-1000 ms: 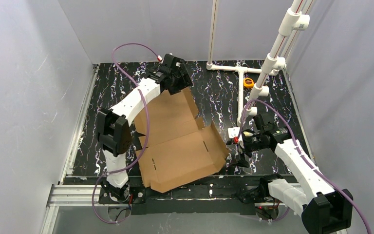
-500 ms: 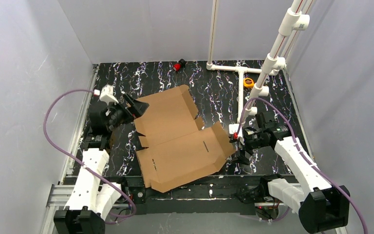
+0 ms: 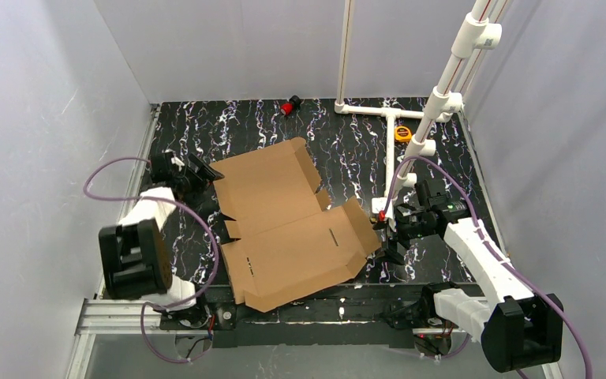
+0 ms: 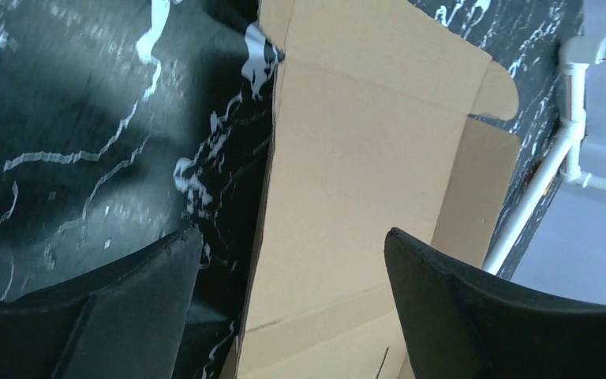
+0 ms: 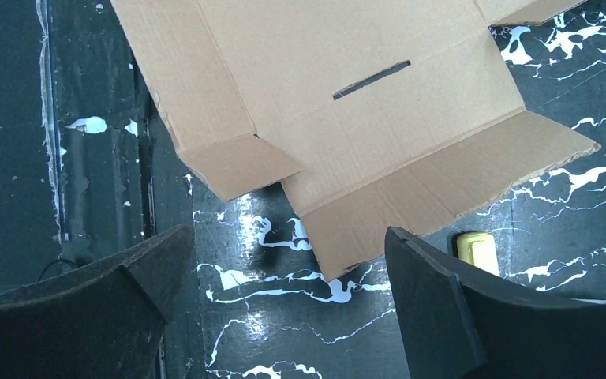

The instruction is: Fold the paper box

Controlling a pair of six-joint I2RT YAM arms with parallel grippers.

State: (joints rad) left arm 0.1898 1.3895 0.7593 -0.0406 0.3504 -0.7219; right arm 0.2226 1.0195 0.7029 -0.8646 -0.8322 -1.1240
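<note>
Across the middle of the dark marbled surface (image 3: 347, 150) lies the paper box (image 3: 292, 229), opened out as one flat brown cardboard sheet with its creases, slots and tabs showing. Its near corner seems to reach over the surface's near edge, and the flap on its right side stands tilted up rather than flat. It looks light and fairly stiff within each panel, yet ready to hinge along the scored lines. It would probably slide on the smooth top if pushed from one side only. Panels lying flat give little to get under, so the better holds are likely the raised right flap and the thin outer edges, pinched close to a crease so the board does not buckle. The left arm (image 3: 146, 209) reaches to the sheet's far left corner. Its jaws are spread wide and hold nothing, with the sheet's left edge running up between them in the wrist view. The right arm (image 3: 481, 253) sits just beside the raised right flap, jaws likewise spread and empty. A small red item (image 3: 290, 105) and a yellow disc (image 3: 402, 133) rest well apart from the sheet, at the far side.
</note>
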